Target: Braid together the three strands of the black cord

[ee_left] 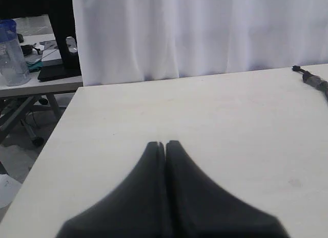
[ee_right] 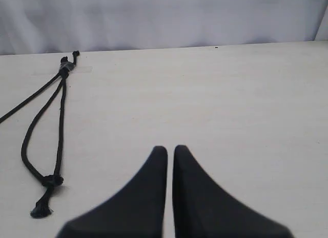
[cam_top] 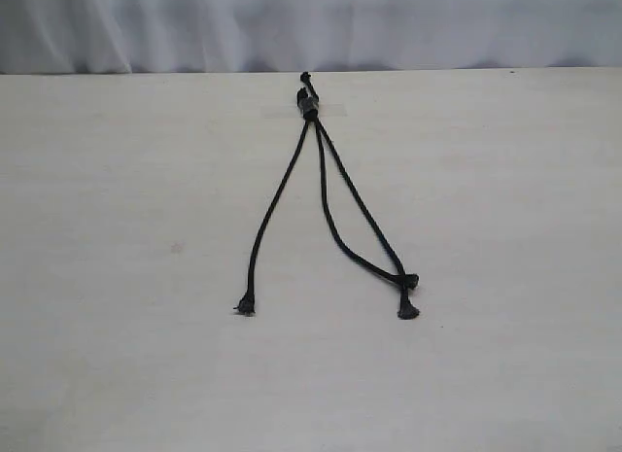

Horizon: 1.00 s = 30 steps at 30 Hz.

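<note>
Blurred and closest to each wrist lens, both tools are seen empty: the left tool (ee_left: 165, 145) is closed with tips touching, and the right tool (ee_right: 170, 150) is drawn together to a hairline gap. Both are held over the pale surface (cam_top: 117, 228), well apart from the knot (ee_right: 64, 71). From that knot the black cord (cam_top: 310, 108) is spread into three strands (cam_top: 322, 194) lying flat. One strand (cam_top: 272, 209) is laid alone left of the knot. The other two are crossed near their frayed ends (cam_top: 407, 311), farthest from the knot.

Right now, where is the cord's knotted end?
In the exterior view, the knotted end lies at the table's far edge, centred, just before the white curtain.
</note>
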{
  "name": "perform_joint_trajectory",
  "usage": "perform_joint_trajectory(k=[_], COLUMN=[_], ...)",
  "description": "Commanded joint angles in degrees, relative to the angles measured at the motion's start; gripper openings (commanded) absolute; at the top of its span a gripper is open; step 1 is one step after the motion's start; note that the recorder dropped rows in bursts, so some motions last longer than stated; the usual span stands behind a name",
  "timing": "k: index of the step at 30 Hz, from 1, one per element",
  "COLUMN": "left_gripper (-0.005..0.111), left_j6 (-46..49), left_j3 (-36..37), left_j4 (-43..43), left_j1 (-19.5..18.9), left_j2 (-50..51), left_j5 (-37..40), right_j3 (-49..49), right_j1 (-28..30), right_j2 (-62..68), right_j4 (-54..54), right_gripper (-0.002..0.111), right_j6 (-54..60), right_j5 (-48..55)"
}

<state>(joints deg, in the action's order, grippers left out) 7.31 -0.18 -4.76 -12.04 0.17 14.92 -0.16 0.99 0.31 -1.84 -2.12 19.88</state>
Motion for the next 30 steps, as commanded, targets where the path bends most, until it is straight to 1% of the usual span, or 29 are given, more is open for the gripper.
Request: perform_joint_trajectory(k=[1, 21, 26, 30], left_gripper=[0.000, 0.000, 0.000, 0.000], left_j6=[0.1, 0.1, 0.1, 0.1], left_j3=[0.2, 0.2, 0.2, 0.2], left_j4=[0.2, 1.2, 1.2, 1.2], left_j1=[0.0, 0.0, 0.0, 0.0], left_j2=[-0.2, -0.2, -0.2, -0.2], left_j5=[-0.8, -0.5, -0.5, -0.5], right_j3=[0.2, 0.2, 0.2, 0.2], right_j1=[0.2, 0.2, 0.2, 0.2], right_j2=[-0.3, -0.3, -0.3, -0.3], right_j4=[-0.3, -0.3, -0.3, -0.3], right_gripper=[0.004, 0.004, 0.004, 0.004], right_j6=[-0.1, -0.1, -0.1, -0.1], right_j5=[-0.7, -1.1, -7.0, -17.2])
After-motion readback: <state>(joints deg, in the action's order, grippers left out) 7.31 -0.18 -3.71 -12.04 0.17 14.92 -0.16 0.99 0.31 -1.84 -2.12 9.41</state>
